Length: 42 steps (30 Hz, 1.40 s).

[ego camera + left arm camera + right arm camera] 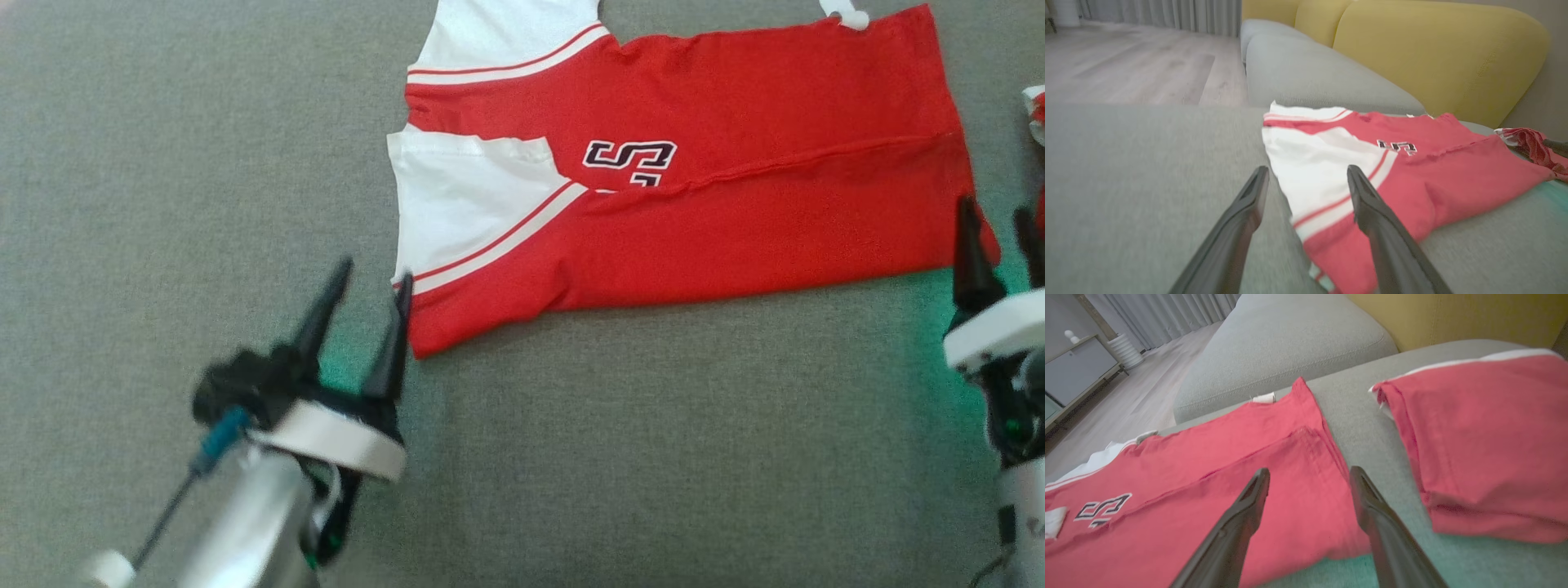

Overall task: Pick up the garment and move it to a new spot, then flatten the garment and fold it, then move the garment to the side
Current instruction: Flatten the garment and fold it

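– Question for whoever watched this bit: where was the jersey (694, 188), and what were the pincers up to?

– It lay folded lengthwise on the grey couch seat (163, 163). White sleeves pointed to the robot's left and the red body ran off to the right, with the logo half tucked under the fold. The left gripper (376, 269) had its fingers spread, one tip right at the sleeve-end edge and the other over bare cushion. The right gripper (993, 207) was spread too, at the near corner of the hem end, one finger over red cloth and one off it. Couldn't tell if either actually touched the fabric. A second folded red piece (1486, 437) sat near the hem but apart from it, and yellow back cushions (1433, 53) stood behind.
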Motion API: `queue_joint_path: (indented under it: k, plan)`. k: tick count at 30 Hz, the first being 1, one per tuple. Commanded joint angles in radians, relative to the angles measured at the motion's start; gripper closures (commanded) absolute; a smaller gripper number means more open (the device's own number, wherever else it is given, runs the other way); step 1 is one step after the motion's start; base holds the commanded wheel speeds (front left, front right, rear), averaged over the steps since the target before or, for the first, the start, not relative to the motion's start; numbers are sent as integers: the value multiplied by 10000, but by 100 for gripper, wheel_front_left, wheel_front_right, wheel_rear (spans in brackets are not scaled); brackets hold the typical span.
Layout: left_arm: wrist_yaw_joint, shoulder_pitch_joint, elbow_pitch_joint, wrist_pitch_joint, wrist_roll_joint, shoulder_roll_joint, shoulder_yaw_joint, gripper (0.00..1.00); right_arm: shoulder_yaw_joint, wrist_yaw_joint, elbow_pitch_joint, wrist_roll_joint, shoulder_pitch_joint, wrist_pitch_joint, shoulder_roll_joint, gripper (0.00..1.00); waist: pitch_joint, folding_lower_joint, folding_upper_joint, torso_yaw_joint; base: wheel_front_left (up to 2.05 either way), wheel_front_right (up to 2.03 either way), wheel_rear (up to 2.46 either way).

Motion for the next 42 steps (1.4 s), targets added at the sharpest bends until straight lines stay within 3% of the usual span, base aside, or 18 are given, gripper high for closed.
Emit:
queue_joint_path:
  k: [1, 8, 16, 17, 18, 19, 32, 33, 34, 37, 42]
  plan:
    - [39, -282, -319, -42, -50, 95, 485, 0, 119, -7, -304, 75, 7, -113, -97, 0, -36, 3, 0, -16, 0, 0, 0]
    - [-59, 337, 590, -43, -518, -622, 534, 0, 102, -7, -301, 160, 261, -197, -62, 0, -16, 3, 0, -98, 0, 0, 0]
    - [-196, 44, 1900, 785, -602, -877, -81, 2, 185, -7, -54, 64, 156, -240, -170, 0, -28, 3, 0, -236, 0, 0, 0]
    - [-181, 42, 1972, 849, -550, -864, -154, 19, 194, -7, 1, 53, 142, -247, -188, 0, -40, 3, 0, -238, 0, 0, 0]
    - [-122, 51, 2052, 927, -536, -864, -180, 65, 202, -7, 66, 34, 122, -253, -209, 0, -53, 3, 0, -239, 0, 0, 0]
    - [-97, 57, 2117, 1017, -516, -854, -225, 100, 216, -7, 145, 7, 91, -256, -233, 0, -65, 3, 0, -237, 0, 0, 0]
    - [112, 54, 1826, 1170, -328, -476, -396, 100, 641, -7, 1599, -660, -637, -98, -811, 0, -172, 3, 0, 36, 0, 0, 0]
    - [124, 49, 1792, 1170, -329, -464, -400, 100, 750, -7, 1688, -645, -665, -60, -849, 4, -182, 3, 0, 52, 0, 0, 0]
    - [133, 49, 1764, 1176, -336, -457, -404, 100, 842, -7, 1792, -619, -687, -5, -887, 33, -193, 3, 0, 65, 0, 0, 0]
    - [160, 60, 1704, 1176, -353, -430, -416, 100, 1060, -7, 2064, -539, -740, 71, -993, 100, -232, 3, 0, 84, 0, 0, 0]
    - [208, 180, 1657, 1144, -390, -365, -436, 100, 1260, -7, 2330, -368, -628, -131, -1133, 100, -476, 3, 0, 106, 0, 0, 0]
